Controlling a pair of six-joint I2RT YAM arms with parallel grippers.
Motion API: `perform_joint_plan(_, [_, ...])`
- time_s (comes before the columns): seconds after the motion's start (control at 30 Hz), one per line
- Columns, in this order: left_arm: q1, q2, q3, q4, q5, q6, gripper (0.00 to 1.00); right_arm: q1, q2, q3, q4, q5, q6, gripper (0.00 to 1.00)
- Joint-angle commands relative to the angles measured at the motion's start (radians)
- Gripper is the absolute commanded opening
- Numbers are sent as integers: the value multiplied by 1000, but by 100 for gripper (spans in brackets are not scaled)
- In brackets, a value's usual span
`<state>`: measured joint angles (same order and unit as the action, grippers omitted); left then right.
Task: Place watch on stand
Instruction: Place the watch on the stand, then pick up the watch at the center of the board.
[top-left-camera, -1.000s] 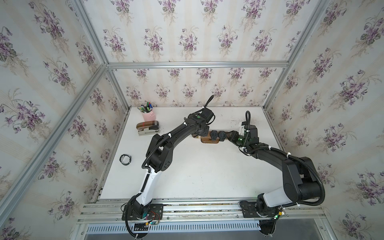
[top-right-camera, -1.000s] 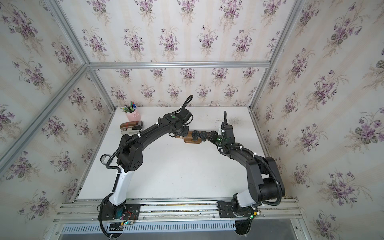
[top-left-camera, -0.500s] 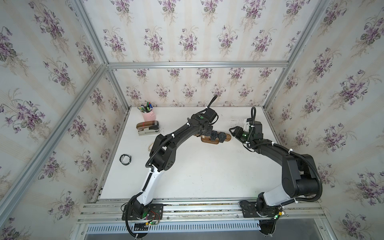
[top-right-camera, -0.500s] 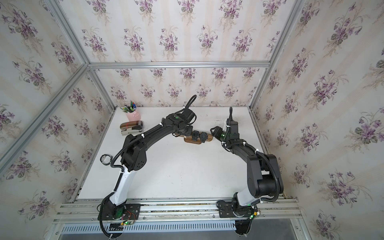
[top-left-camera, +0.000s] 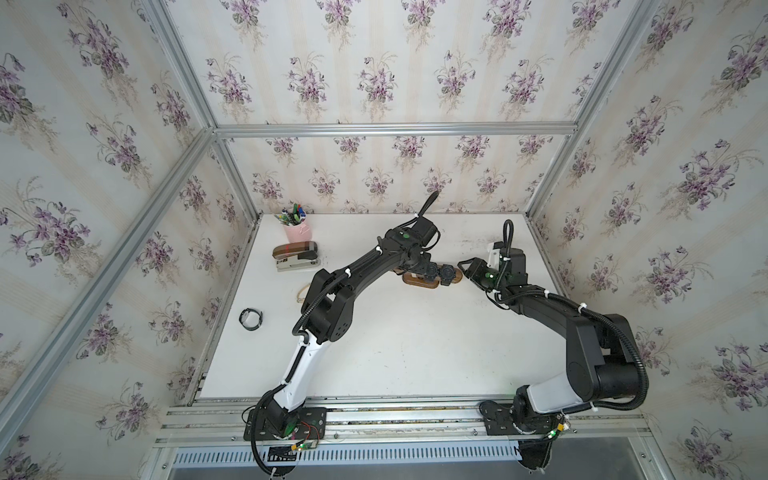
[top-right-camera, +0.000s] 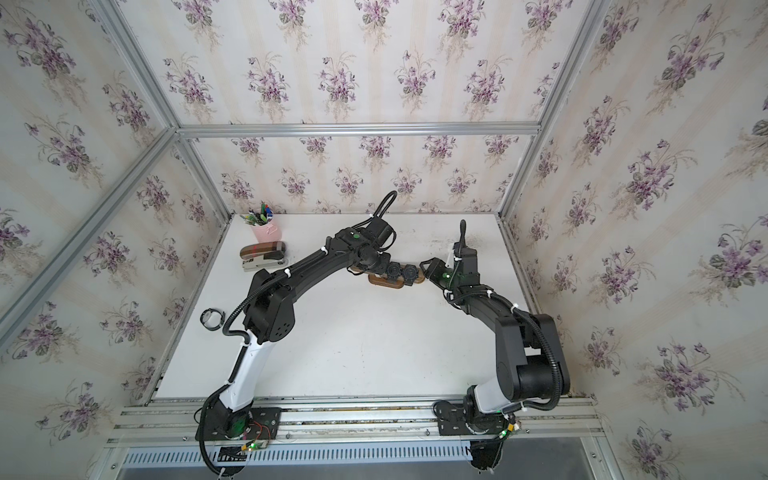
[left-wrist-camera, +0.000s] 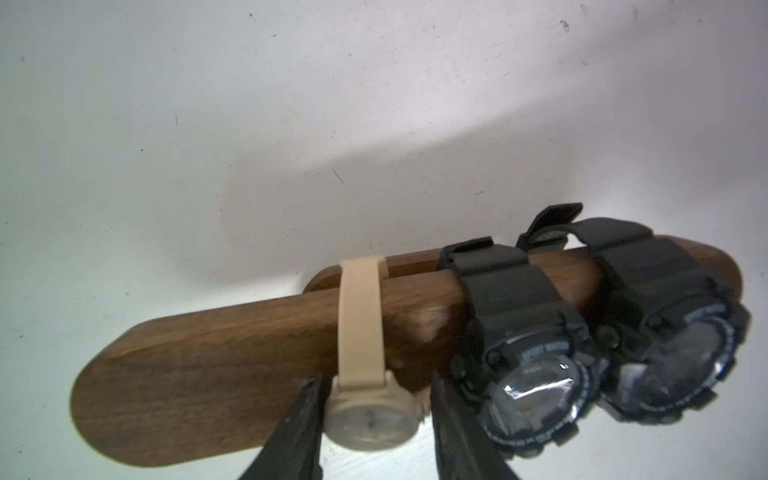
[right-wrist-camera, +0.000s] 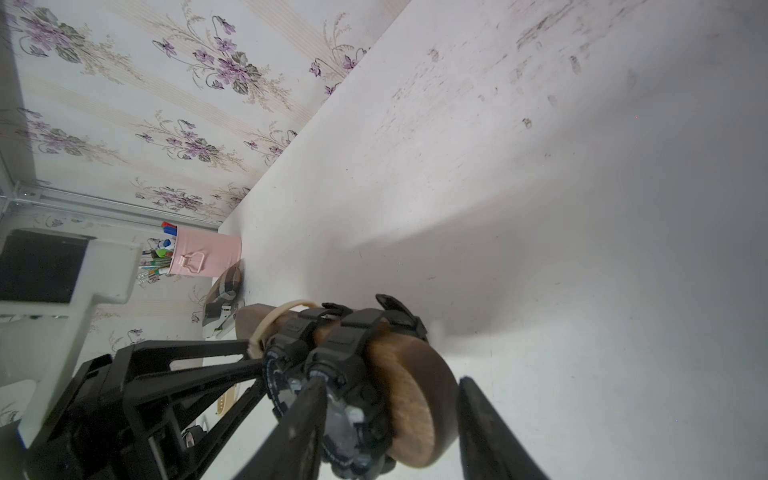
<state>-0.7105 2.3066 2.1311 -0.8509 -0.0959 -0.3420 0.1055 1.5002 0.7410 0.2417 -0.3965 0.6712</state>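
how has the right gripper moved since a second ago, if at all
yes, slightly: the right gripper has drawn back from the end of the stand, which stayed put; its jaws are open.

The one bit of lettering I can read for certain is "SPORT WATCH". It runs in pale capitals curved along the upper bezel of the black watch (left-wrist-camera: 536, 374), the left of the two black ones strapped round the stand (left-wrist-camera: 208, 374). The second black watch (left-wrist-camera: 673, 353), at the stand's right end, has a like curve of lettering in the same spot, too blurred to spell out. Finer print rings both bezels, too small to read.
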Motion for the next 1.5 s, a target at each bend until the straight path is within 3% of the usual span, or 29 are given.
perform_joint_plan(0.0, [0,-17,-4,-13,-8,14,46,-1,-17,4,-5,22,-21,52])
perform_joint_plan(0.43, [6,-96,-76,39,34,8,43,0,-124,-16,-82,60,-81,52])
perform_joint_plan(0.67, [43,-473,-537,227,-49,-15,49,5,-288,-91,-157,67,-123,54])
perform_joint_plan(0.83, [189,-746,-841,222,-113,-95,51,30,-393,-141,-200,87,-139,54])
perform_joint_plan(0.97, [337,-863,-981,189,-142,-157,52,54,-445,-167,-203,91,-137,54])
perform_joint_plan(1.07, [418,-847,-1008,187,-129,-141,52,71,-472,-182,-200,103,-130,55])
perform_joint_plan(1.47, [516,-541,-843,128,-176,-129,51,112,-528,-245,-170,110,-111,55])
